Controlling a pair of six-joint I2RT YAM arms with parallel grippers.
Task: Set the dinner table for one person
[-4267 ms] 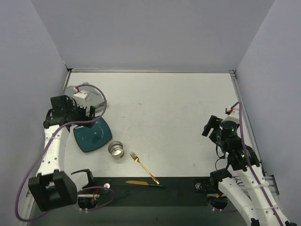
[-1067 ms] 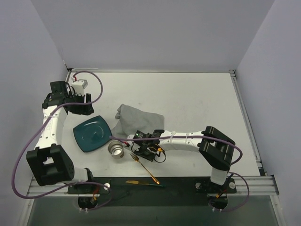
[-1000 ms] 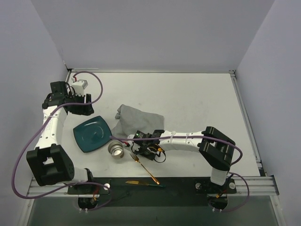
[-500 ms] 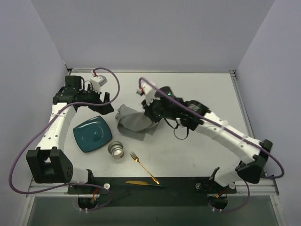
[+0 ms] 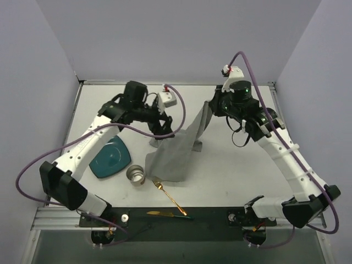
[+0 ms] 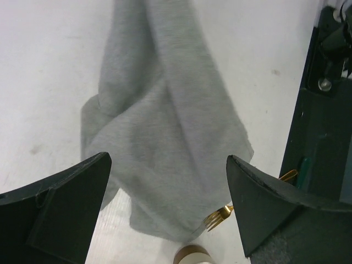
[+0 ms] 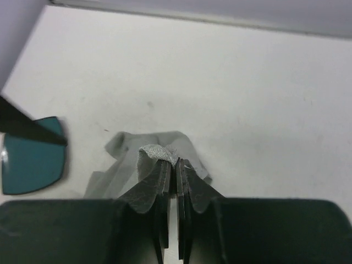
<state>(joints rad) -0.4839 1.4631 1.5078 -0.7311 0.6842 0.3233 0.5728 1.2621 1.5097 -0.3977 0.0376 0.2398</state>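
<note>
A grey cloth placemat [image 5: 175, 151] hangs slanted over the white dinner table [image 5: 242, 165]. My right gripper [image 5: 207, 111] is shut on its top corner and holds it up; the right wrist view shows the cloth [image 7: 144, 148] pinched at the tips of that gripper [image 7: 174, 163]. My left gripper [image 5: 161, 131] hovers open over the cloth's left edge. In the left wrist view the cloth [image 6: 159, 126] lies between the wide-apart fingers [image 6: 69, 201], untouched. The cloth's lower end rests on the table near a gold fork [image 5: 168, 194].
A teal plate [image 5: 109, 158] lies at the left, partly under the left arm. A metal cup [image 5: 136, 175] stands beside the cloth's lower edge. A gold knife with a green handle [image 5: 168, 214] rests on the black front strip [image 5: 209, 220].
The right gripper has risen toward the back right, pulling the cloth up and stretching it out. The left arm has swung right over the cloth, and its jaws are still open wide.
</note>
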